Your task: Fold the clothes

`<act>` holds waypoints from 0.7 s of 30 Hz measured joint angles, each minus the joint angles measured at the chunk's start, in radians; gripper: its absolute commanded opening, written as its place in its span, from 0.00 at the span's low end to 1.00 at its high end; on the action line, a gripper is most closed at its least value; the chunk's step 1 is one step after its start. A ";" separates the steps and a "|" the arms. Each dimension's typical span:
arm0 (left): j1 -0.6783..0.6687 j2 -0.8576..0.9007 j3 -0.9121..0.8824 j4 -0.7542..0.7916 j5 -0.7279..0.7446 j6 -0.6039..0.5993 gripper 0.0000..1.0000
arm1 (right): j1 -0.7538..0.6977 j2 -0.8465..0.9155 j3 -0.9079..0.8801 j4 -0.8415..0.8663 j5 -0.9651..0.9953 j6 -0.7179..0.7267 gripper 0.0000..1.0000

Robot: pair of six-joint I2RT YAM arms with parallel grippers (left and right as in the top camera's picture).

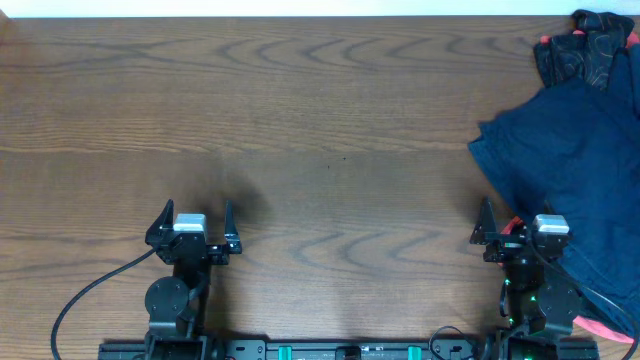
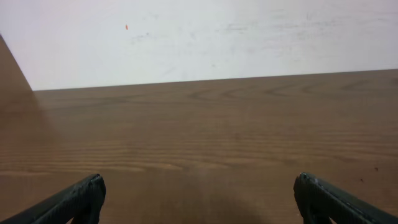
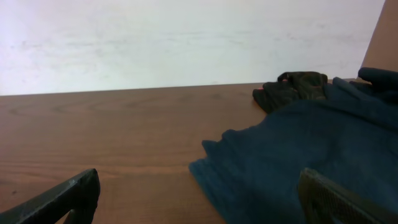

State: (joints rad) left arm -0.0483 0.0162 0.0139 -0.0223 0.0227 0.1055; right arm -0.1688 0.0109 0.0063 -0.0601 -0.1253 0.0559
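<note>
Clothes (image 1: 575,150) lie heaped in dark navy folds at the table's (image 1: 320,110) 3 o'clock edge. A darker patterned garment (image 1: 590,45) with red trim is bunched beyond them at 1 o'clock, and nothing is spread or folded yet. Left gripper (image 1: 197,212) sits at 7 o'clock, jaws released wide over bare wood, well apart from the cloth. Right gripper (image 3: 199,186), at 5 o'clock and likewise spread and empty, sits just beside the heap's near hem, seemingly placed for a first pull toward centre.
</note>
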 measured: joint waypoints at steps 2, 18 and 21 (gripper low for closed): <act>0.000 0.000 0.000 0.000 0.000 0.000 0.98 | 0.000 0.000 0.000 0.000 0.000 0.000 0.99; 0.000 0.000 0.000 0.000 0.000 0.000 0.98 | 0.000 0.000 0.000 0.000 0.000 0.000 0.99; 0.000 0.000 0.000 0.000 0.000 0.000 0.98 | 0.000 0.000 0.000 0.000 0.000 0.000 0.99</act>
State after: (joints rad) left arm -0.0483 0.0162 0.0139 -0.0219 0.0227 0.1055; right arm -0.1688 0.0109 0.0063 -0.0601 -0.1253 0.0559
